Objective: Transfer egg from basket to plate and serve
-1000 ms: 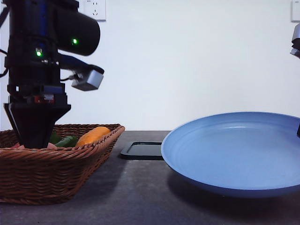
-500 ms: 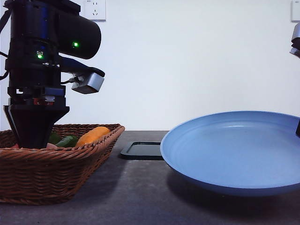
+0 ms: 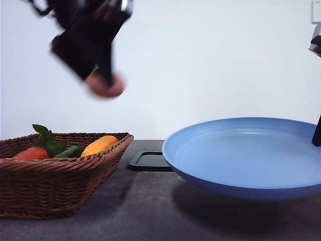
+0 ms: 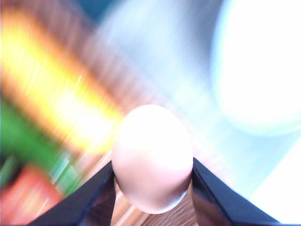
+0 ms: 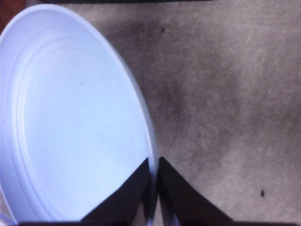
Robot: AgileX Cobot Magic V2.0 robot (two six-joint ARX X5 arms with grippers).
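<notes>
The pinkish egg (image 3: 105,85) hangs high above the wicker basket (image 3: 55,186), pinched by my left gripper (image 3: 103,80), which is blurred by motion. In the left wrist view the egg (image 4: 153,157) sits between the two dark fingers (image 4: 94,197) of the gripper (image 4: 153,188). The blue plate (image 3: 246,158) is held off the table at the right, tilted. My right gripper (image 5: 154,181) is shut on the plate's rim (image 5: 151,155), its fingers (image 5: 129,193) either side of the edge.
The basket holds a red tomato (image 3: 31,153), green leaves (image 3: 47,140) and an orange-yellow pepper (image 3: 99,145). A flat black tray (image 3: 150,160) lies behind the plate on the dark table (image 3: 150,211). A white wall stands behind.
My left gripper rose out of the basket with the egg and swung up and to the right. The plate shifted a little to the left and higher.
</notes>
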